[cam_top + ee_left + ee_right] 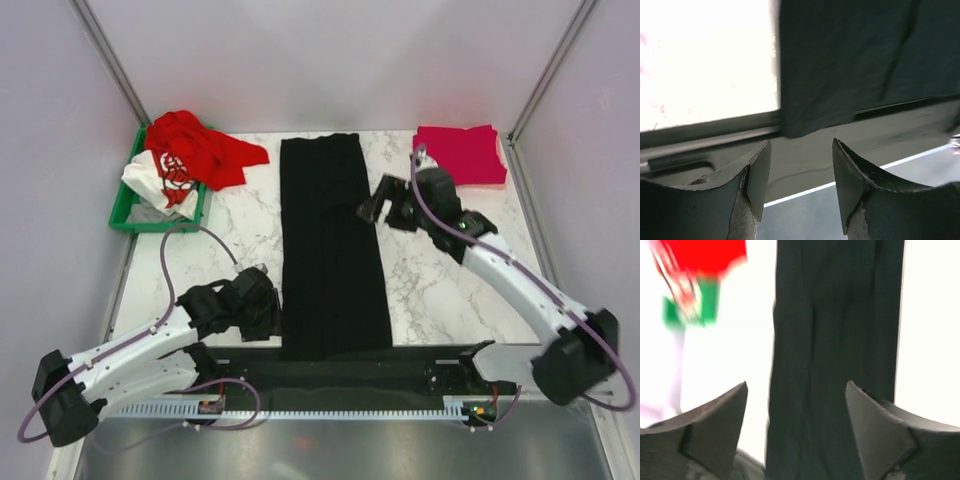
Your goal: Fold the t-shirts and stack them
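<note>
Black tee (333, 250) flat, L fingers (759, 175) & R fingers (715, 420) apart

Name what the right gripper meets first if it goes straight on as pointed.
Likely the black t-shirt, straight ahead of the right gripper; its height above the cloth is unclear.

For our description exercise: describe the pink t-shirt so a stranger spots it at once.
Go to the marble table, far right corner. The crimson-pink t-shirt lies there, folded small, unlike the long black t-shirt mid-table and the red heap far left.
</note>
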`<act>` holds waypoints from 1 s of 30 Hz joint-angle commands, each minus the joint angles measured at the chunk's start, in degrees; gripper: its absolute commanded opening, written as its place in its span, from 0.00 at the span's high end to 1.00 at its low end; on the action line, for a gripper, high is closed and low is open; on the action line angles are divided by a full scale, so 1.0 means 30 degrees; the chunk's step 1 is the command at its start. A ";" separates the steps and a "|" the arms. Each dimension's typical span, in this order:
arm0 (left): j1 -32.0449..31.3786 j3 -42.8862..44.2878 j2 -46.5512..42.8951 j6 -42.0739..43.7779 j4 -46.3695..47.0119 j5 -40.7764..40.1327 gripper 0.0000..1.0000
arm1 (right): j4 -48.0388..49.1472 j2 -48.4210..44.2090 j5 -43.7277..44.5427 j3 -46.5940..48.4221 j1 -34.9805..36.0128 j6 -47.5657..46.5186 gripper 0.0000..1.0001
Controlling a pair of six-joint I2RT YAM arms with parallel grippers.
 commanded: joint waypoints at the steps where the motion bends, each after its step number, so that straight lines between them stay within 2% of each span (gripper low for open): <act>1: -0.1089 -0.0977 -0.1109 -0.2422 -0.0599 -0.1290 0.41 | -0.4083 -0.3691 0.3892 -0.5749 0.2261 0.0856 0.16; 3: -0.1442 -0.1332 -0.1022 -0.2979 -0.0366 -0.1436 0.41 | -0.5109 -0.5784 0.4770 -0.8800 0.3611 0.3286 0.21; 4: -0.1821 -0.1682 -0.0761 -0.3155 -0.0190 -0.1466 0.41 | -0.5373 -0.7418 0.5558 -1.0201 0.5243 0.4106 0.23; 6: -0.2262 -0.1977 -0.0525 -0.3683 0.0278 -0.1437 0.41 | -0.5785 -0.8368 0.6237 -1.1265 0.7588 0.6241 0.27; 13: -0.3874 -0.2856 -0.0289 -0.4769 0.1655 -0.2052 0.43 | -0.5612 -0.7347 0.7938 -1.2702 1.1495 0.8681 0.34; 23: -0.4081 -0.4087 -0.0553 -0.5383 0.2975 -0.2753 0.45 | -0.3829 -0.6527 0.7675 -1.4843 1.2758 0.9885 0.43; 30: -0.4052 -0.4204 0.0295 -0.5178 0.4086 -0.3399 0.48 | -0.3443 -0.6555 0.7821 -1.5137 1.2876 1.0003 0.60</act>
